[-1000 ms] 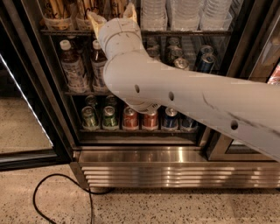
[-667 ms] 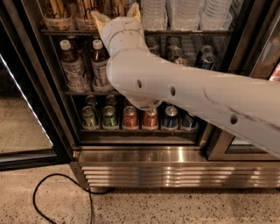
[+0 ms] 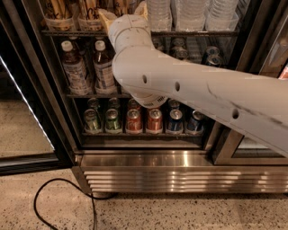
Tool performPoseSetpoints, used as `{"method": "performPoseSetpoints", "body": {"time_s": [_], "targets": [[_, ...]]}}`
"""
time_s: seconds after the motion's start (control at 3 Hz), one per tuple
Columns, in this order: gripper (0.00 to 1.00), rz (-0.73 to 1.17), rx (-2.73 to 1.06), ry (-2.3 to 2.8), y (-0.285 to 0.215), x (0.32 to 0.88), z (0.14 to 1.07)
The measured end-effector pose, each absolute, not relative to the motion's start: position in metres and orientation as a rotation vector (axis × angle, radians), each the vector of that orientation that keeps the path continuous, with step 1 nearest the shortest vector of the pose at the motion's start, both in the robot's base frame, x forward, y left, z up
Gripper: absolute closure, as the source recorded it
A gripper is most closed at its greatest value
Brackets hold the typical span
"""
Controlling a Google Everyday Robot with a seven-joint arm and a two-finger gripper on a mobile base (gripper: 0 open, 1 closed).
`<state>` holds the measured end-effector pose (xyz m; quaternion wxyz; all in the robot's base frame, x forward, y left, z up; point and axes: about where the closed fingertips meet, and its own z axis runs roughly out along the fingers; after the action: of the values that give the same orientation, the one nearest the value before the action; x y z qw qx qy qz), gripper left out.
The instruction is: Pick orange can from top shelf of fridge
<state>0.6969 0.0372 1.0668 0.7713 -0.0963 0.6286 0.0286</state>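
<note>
I am holding my hand (image 3: 123,14) up at the top shelf (image 3: 67,33) of the fridge (image 3: 180,167), close against the front of the row of drinks there. My fingertips (image 3: 106,19) are standing apart, one on each side of my wrist, so the hand is released and not clenched on anything I can see; my wrist is hiding the space between them. An orange can (image 3: 88,10) is standing upright in a clear ribbed tray on that shelf, just to the left of my hand, and a second tan can (image 3: 57,10) is standing farther left in the same row. My white arm (image 3: 202,96) is stretching across from the right and covering much of the middle rack. To the right of my hand, stacks of clear plastic containers (image 3: 189,13) are sitting on the top shelf.

Below, two bottles (image 3: 74,67) with white caps are standing side by side on the middle rack. On the lowest rack, short cans are lining up in a row: green cans (image 3: 92,120) on the left, red cans (image 3: 154,120) in the middle and blue cans (image 3: 174,120) on the right. A black cable (image 3: 58,193) is lying looped on the speckled floor (image 3: 202,215) in front of the louvred steel base.
</note>
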Motion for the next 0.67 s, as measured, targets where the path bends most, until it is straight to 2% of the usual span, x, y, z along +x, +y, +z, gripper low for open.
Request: {"method": "performPoseSetpoints", "body": {"time_s": [0.67], "targets": [[0.22,0.057,-0.213,1.366,0.033,0.721,1.070]]}}
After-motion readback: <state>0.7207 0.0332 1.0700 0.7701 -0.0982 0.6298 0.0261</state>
